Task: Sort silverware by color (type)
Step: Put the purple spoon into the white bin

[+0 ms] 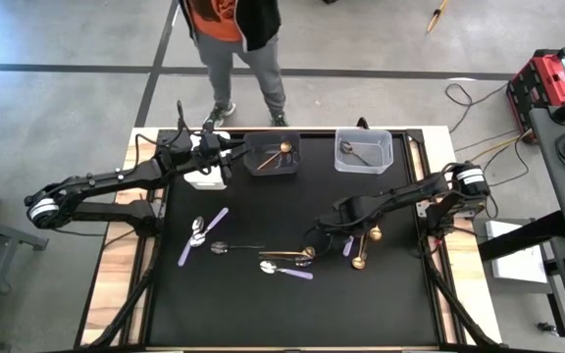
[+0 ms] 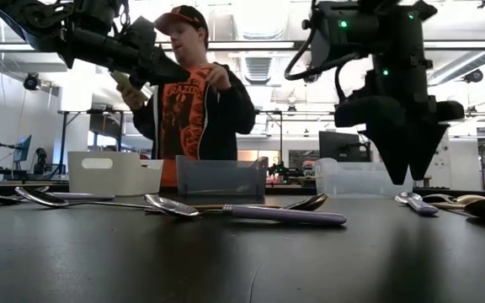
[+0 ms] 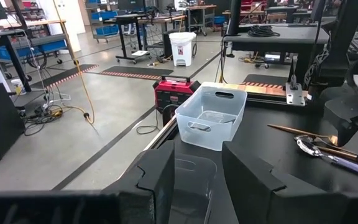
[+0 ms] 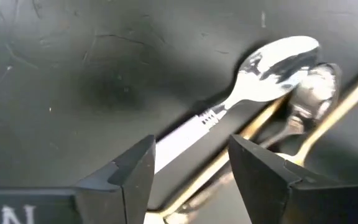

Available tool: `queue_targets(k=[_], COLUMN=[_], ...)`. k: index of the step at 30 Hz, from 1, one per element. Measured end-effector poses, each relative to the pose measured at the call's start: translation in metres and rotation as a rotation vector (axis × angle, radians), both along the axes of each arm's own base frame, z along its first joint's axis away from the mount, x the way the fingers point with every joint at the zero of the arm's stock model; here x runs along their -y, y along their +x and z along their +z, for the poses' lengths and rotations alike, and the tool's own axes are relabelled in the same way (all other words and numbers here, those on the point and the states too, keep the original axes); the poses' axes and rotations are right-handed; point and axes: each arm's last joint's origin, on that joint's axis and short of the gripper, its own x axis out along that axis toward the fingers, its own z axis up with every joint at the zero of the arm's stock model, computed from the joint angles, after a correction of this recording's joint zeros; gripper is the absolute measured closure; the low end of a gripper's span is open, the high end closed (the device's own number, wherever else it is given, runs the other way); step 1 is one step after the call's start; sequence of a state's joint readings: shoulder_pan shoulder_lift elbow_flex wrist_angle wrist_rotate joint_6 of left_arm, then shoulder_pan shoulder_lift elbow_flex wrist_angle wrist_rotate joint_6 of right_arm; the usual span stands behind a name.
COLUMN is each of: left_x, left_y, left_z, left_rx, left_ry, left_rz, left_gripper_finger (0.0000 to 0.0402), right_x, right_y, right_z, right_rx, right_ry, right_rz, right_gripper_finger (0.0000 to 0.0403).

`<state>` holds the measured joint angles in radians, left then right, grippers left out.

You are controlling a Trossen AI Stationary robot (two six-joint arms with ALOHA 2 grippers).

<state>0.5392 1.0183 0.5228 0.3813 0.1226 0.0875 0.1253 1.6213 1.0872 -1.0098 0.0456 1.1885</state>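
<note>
Lilac and silver fill your right wrist view: the right pincer (image 4: 188,168) hangs low with fingers apart, straddling the handle of a lilac spoon (image 4: 253,81) lying on the desk (image 1: 263,304) over gold pieces. More silverware (image 1: 263,257) lies scattered mid-desk. Your left pincer (image 3: 197,177), also apart and empty, hovers by the white bin (image 1: 207,178), facing the clear bin (image 3: 211,115).

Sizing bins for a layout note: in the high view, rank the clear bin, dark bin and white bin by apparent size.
1. Clear bin and dark bin: look alike.
2. White bin: smallest showing, but the left gripper covers part.
</note>
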Motion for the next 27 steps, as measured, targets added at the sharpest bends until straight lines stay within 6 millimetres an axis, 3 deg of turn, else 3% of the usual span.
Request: queue_targets(k=[9, 20, 27], left_x=[0.000, 0.000, 0.000], left_y=[0.000, 0.000, 0.000], left_z=[0.000, 0.000, 0.000], left_rx=[0.000, 0.000, 0.002], left_ry=[0.000, -0.002, -0.002], left_rz=[0.000, 0.000, 0.001], left_gripper_finger=[0.0286, 0.0286, 0.0286], right_x=[0.002, 0.001, 0.002], right_y=[-0.018, -0.012, -0.009], right_z=[-0.017, -0.032, -0.034], right_rx=[0.025, 0.138, 0.192], right_ry=[-0.010, 0.011, -0.011], right_rz=[-0.115, -0.101, -0.095], right_gripper_finger=[0.0207, 0.0209, 0.0241])
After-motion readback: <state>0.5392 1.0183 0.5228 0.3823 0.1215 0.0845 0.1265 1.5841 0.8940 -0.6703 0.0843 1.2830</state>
